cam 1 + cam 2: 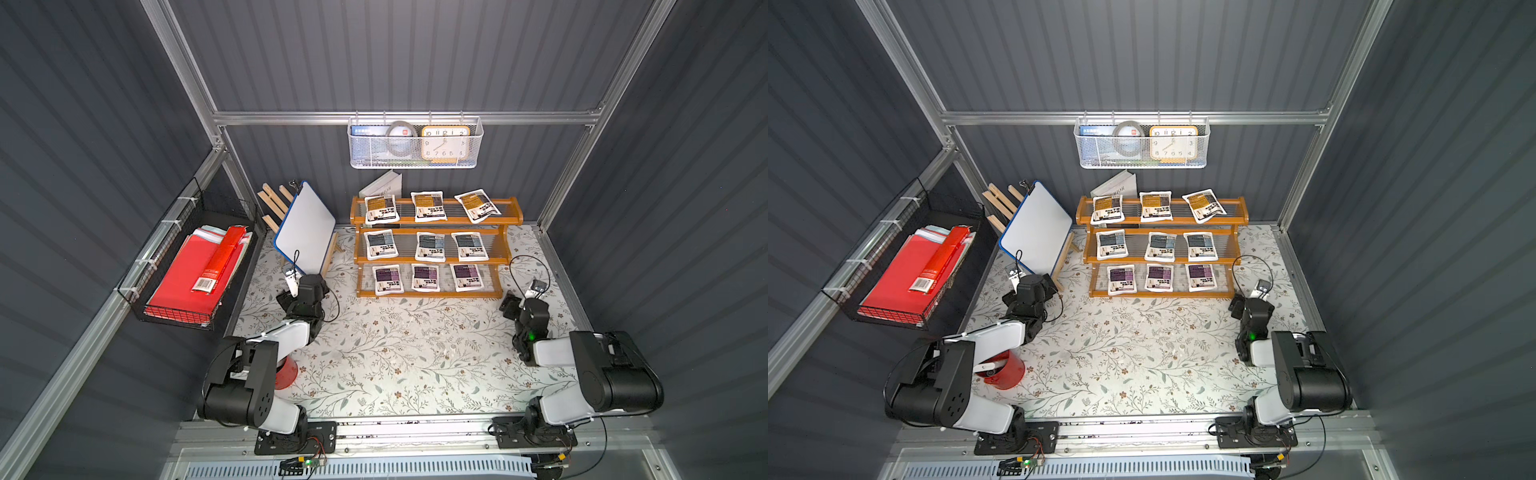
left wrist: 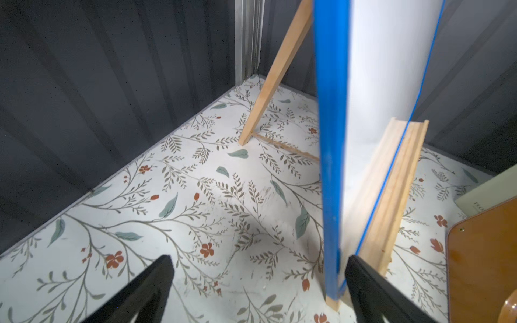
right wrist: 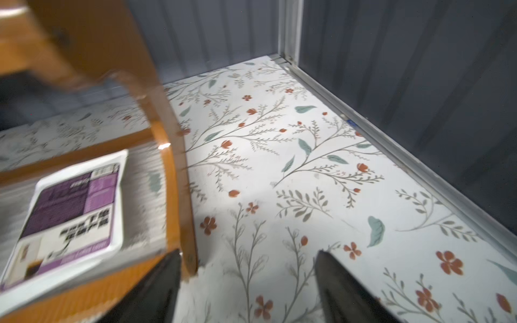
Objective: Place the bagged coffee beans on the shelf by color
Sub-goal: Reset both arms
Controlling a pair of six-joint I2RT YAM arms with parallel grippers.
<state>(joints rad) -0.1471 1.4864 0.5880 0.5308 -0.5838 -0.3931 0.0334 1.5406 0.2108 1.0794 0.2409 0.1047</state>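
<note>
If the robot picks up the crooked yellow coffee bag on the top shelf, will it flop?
Probably a little: the yellow bag looks like a soft, puffy pouch, so it may sag. It seems light, being small and flat. Pushed, it likely slides rather than rolls, lying flat on the shelf's slats.

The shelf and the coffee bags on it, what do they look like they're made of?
The shelf frame looks like wood under glossy orange-brown varnish: it catches a bright highlight. Its slats seem clear ribbed plastic, since the floral table cover shows through. The bagged coffee beans look like smooth white plastic film pouches, slightly puffy, with printed labels; coated paper is possible.
</note>
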